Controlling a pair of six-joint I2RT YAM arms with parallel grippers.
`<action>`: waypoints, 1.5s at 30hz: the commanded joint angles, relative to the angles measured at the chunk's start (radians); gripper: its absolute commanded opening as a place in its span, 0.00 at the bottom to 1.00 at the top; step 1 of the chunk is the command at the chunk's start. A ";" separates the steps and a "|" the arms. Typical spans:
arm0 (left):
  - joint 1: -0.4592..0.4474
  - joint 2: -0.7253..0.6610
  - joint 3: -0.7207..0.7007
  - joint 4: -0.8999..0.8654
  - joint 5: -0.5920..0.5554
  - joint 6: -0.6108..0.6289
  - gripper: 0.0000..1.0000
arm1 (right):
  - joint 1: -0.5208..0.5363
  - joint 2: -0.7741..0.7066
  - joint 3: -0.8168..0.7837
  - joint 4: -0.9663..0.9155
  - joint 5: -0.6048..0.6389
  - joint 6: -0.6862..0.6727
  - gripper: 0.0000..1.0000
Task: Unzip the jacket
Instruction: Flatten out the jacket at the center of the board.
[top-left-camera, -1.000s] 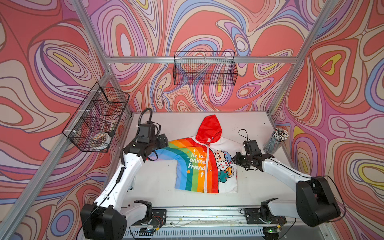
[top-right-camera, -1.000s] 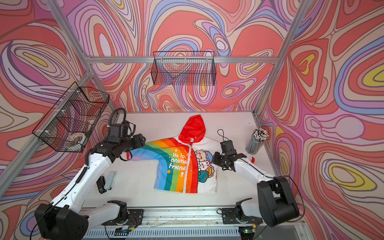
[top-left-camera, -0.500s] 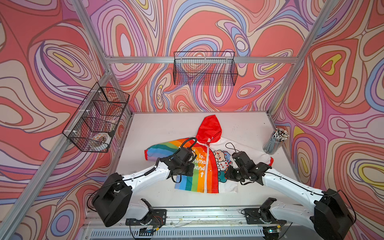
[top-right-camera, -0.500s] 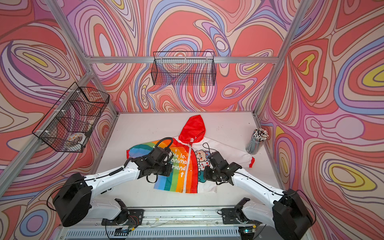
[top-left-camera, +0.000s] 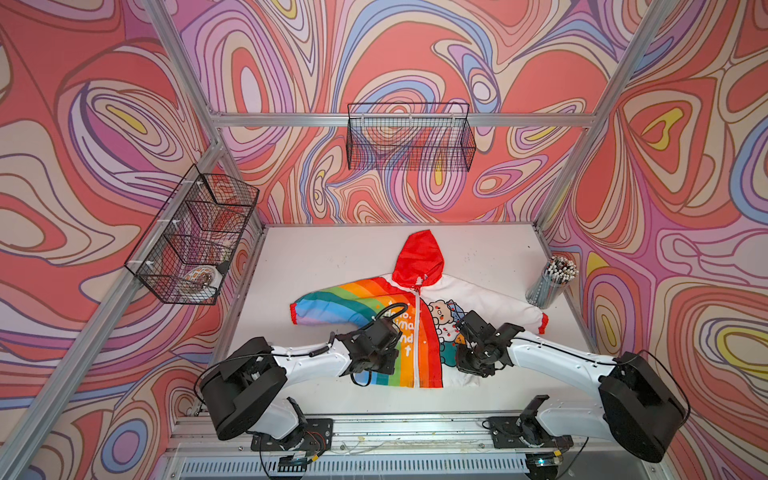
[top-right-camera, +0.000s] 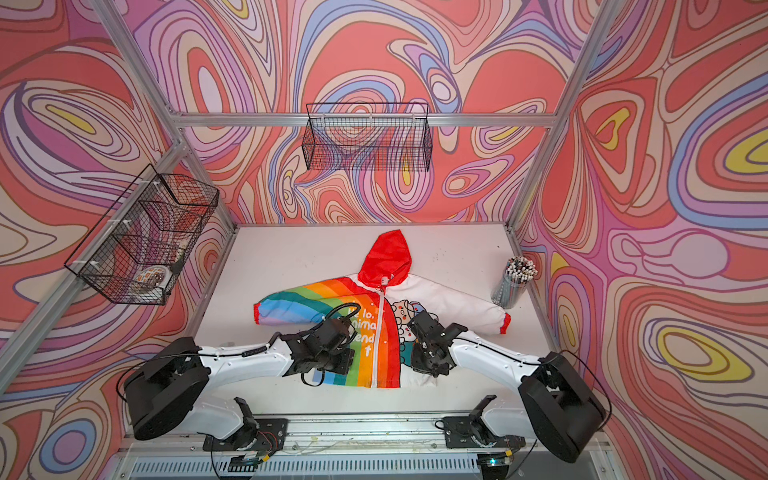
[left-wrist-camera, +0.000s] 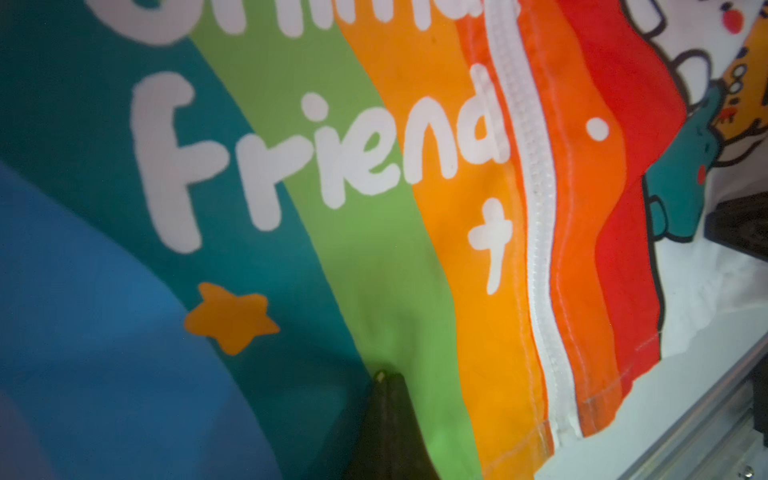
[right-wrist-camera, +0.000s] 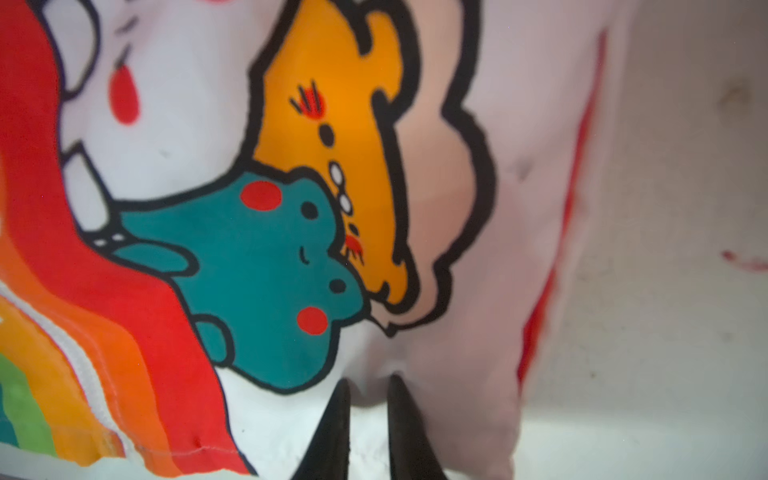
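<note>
**Rainbow cloth held at the hem, zip shut to the collar**

Spread front-up on the counter (top-left-camera: 332, 257): the jacket (top-left-camera: 428, 332), about mid-surface, hood (top-left-camera: 417, 257) toward the back edge, hem just short of the front edge. Zipped all the way up by the look of it, pull (top-left-camera: 417, 284) sitting at the collar.

From the left: left pincer (left-wrist-camera: 384, 376) pressed together, tips dug into the green stripe near the hem. No telling if pinching cloth or only pressing on it. Between the arms, white zipper (top-left-camera: 415, 345) running from hood to hem, closed. To the right: right pincer (right-wrist-camera: 368, 386) on the white panel below the teal cartoon animal, tips narrowly apart around a ridge of white cloth, apparently nipping it.

Probably anchoring the hem on both sides before going for the pull. To do it well:
- Keep both holds low and close to the zipper.
- Draw gently toward the front edge to straighten the teeth.
- Avoid dragging the panels sideways or bunching the thin cloth.
- Leave one side anchored when freeing the other for the pull.
- Confirm a real bite of cloth on the left, not mere pressure.

Counted, left to right:
- Two wire baskets, one on the left wall (top-left-camera: 195, 232) and one on the back wall (top-left-camera: 409, 137).
- One jacket with one zipper.
- Two arms, two pincers.
- One cup of pencils (top-left-camera: 548, 286) at the right edge.
</note>
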 joint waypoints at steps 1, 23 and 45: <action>-0.073 0.049 -0.058 0.005 -0.004 -0.107 0.00 | 0.004 0.028 0.004 -0.062 0.060 0.031 0.20; 0.128 0.030 0.553 -0.289 -0.332 0.244 0.81 | -0.226 0.126 0.278 0.374 -0.115 -0.033 0.23; 0.157 0.669 1.257 -0.484 -0.278 0.495 0.74 | -0.453 0.590 0.493 0.638 -0.465 0.000 0.42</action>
